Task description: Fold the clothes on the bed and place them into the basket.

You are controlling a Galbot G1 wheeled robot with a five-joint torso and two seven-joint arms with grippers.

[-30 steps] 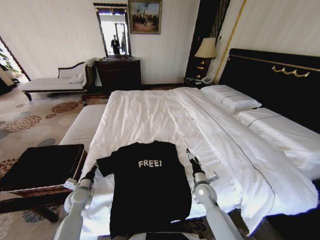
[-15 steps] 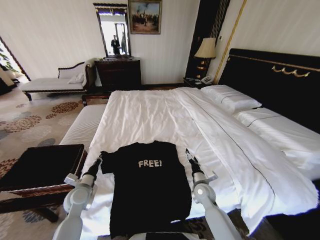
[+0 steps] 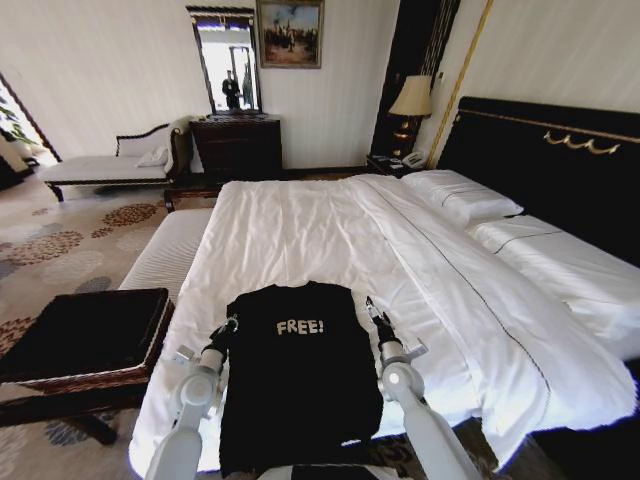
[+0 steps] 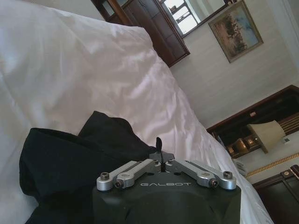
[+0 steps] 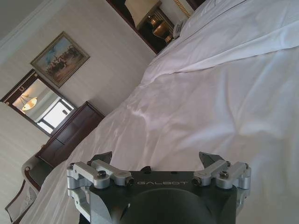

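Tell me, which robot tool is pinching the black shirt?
The left tool. It is shut on the T-shirt's folded-in sleeve, while the right tool sits open over the white bed, beside the shirt.

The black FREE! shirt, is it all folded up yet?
Partly. The T-shirt lies on the bed, its left sleeve pulled inward by the shut left gripper; the body lies flat.

Premises: a furnished bedroom, hotel-like in style. Evidence: a very large bed with white sheets (image 3: 300, 235), pillows and a tall black headboard with gold trim (image 3: 560, 150); a bedside lamp with cream shade (image 3: 411, 97); a dark wooden dresser (image 3: 236, 146) under a framed mirror (image 3: 226, 60); a gilt-framed painting (image 3: 290, 32); a pale upholstered chaise (image 3: 110, 165); floral patterned carpet (image 3: 60, 245).
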